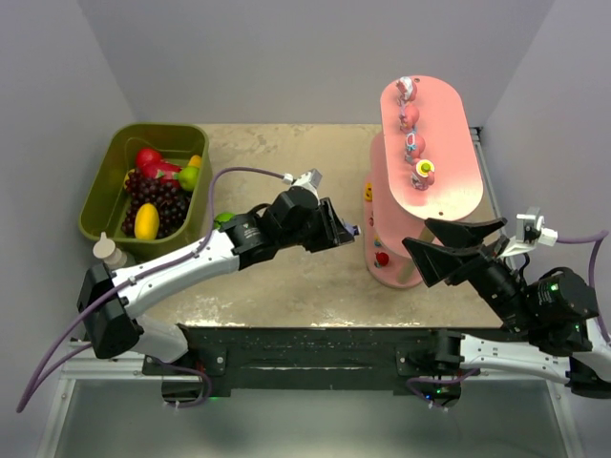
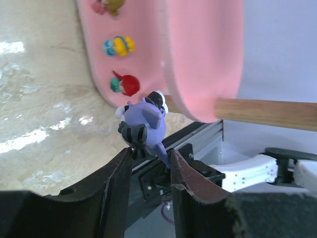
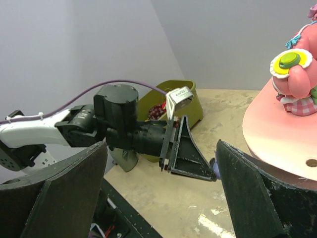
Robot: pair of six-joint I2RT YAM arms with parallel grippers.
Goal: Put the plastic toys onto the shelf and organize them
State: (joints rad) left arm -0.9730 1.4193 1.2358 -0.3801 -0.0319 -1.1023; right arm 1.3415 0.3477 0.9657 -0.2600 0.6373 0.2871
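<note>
My left gripper point(image 2: 151, 156) is shut on a blue-purple plastic toy point(image 2: 143, 121) and holds it just in front of the pink shelf point(image 2: 203, 59), about level with its middle board. A red toy point(image 2: 126, 84) and a yellow-and-blue toy point(image 2: 120, 45) stand on the lowest board. From above, the left gripper point(image 1: 348, 232) sits left of the shelf point(image 1: 449, 114), whose top board carries several pink toys point(image 1: 424, 173). The right gripper point(image 1: 449, 243) hangs open and empty at the shelf's near end. In the right wrist view a pink toy point(image 3: 294, 74) stands on the top board point(image 3: 277, 134).
An olive-green bin point(image 1: 105, 191) at the left holds fake fruit: grapes, a lemon, an apple. A white bottle point(image 1: 108, 251) stands at its near corner and a small green object point(image 1: 222, 218) lies beside it. Bare tabletop lies between the bin and the shelf.
</note>
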